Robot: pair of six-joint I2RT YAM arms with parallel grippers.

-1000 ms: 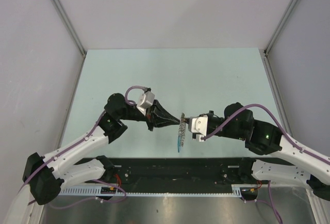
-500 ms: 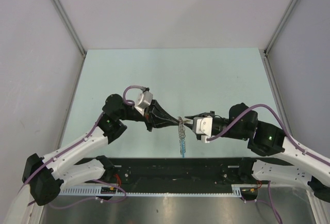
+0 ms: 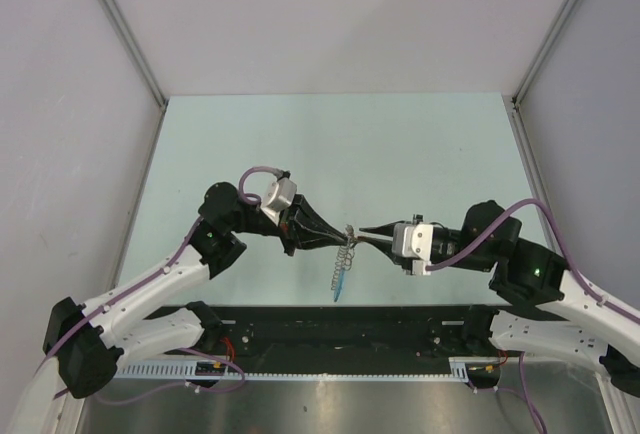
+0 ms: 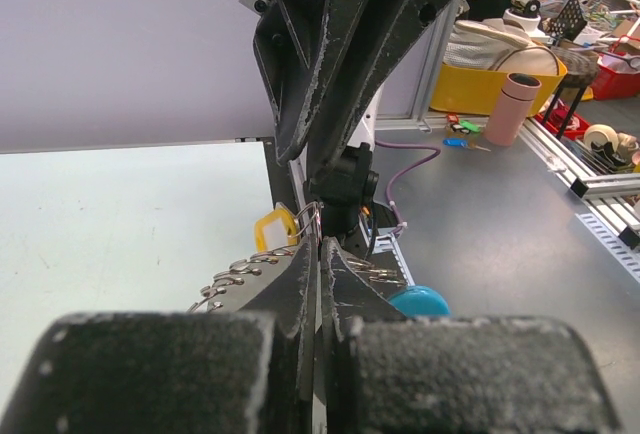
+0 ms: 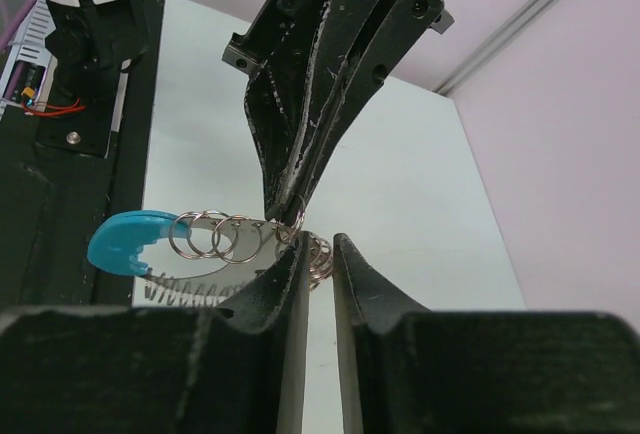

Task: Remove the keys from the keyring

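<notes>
The left gripper [image 3: 345, 231] is clenched on the keyring [image 5: 298, 218] over the near part of the table [image 3: 420, 144]. The keys [image 3: 343, 259] dangle beneath it, the blue one [image 3: 338, 290] lowest. The right gripper [image 3: 364, 232] meets it tip to tip, fingers nearly together; I can't tell whether they pinch anything

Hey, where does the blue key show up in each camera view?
Top external: blue key hangs at centre, below the keyring.
Left wrist: low, right of centre, partly behind the left gripper.
Right wrist: left of centre.
Shared landmark: the keyring at the left gripper's tips.
</notes>
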